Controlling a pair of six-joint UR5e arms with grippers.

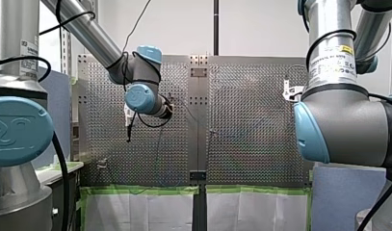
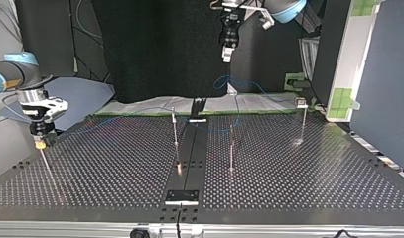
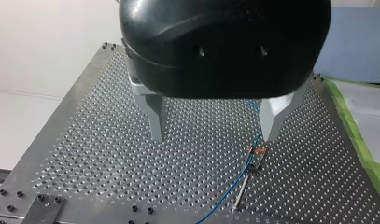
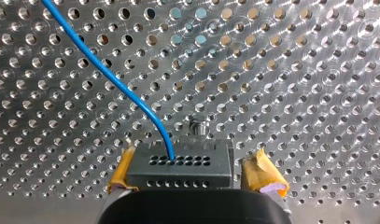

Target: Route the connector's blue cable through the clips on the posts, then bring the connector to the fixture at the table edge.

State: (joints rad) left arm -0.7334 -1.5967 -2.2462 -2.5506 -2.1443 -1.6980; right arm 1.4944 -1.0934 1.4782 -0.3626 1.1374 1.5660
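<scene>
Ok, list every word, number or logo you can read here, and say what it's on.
Nothing reads clearly.
On my left arm, a white label: too blurred to read.
On my right arm, a white and yellow label: print too small to read.
On my left arm's blue cap: a raised mark, cut off, unreadable.
On the connector in my right hand: no print.

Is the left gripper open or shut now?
Open. In the left wrist view the left gripper has its metal fingers far apart, with nothing held between them.
</scene>
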